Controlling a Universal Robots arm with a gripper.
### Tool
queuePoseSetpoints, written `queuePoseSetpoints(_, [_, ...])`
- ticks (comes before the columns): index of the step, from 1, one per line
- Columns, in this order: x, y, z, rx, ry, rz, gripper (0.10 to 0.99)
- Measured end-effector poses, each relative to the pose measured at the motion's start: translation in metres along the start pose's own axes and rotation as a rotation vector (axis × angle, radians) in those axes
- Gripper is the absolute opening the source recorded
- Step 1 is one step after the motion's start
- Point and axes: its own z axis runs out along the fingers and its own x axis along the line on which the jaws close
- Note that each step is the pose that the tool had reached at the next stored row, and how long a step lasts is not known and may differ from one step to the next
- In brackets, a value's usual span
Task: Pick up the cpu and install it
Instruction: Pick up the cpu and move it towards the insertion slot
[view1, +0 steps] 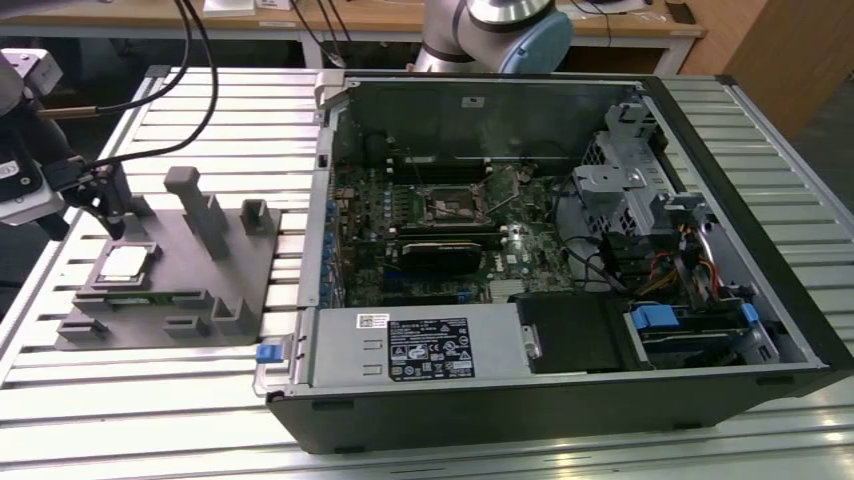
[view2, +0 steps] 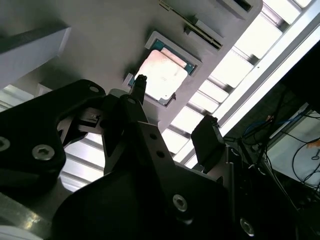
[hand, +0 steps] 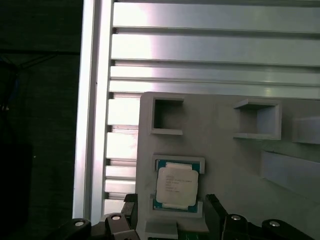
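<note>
The cpu (view1: 123, 264) is a small square chip with a pale metal top. It lies flat in a shallow pocket of the grey plastic fixture (view1: 174, 290), at the exterior view's left. My gripper (view1: 114, 222) hangs just above it and is open, holding nothing. In both wrist views the two dark fingers stand apart with the cpu (hand: 176, 186) (view2: 162, 76) beyond them. One fingertip (view2: 141, 80) reaches over the chip's edge, the other fingertip (view2: 207, 124) stands off to its side. The square socket (view1: 447, 207) sits on the motherboard inside the open computer case (view1: 561, 405).
The fixture carries several upright blocks (view1: 200, 210) close beside the gripper. Black cables (view1: 200, 60) hang down over the slatted aluminium table (view1: 134, 400). The arm's base (view1: 487, 35) stands behind the case. Drive cages and wiring (view1: 667, 250) fill the case at the exterior view's right.
</note>
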Motion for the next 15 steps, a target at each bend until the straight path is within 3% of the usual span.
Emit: queuePoseSetpoints(15, [-0.0012,-0.0002,0.0039,0.000,-0.0001,0.000,0.647])
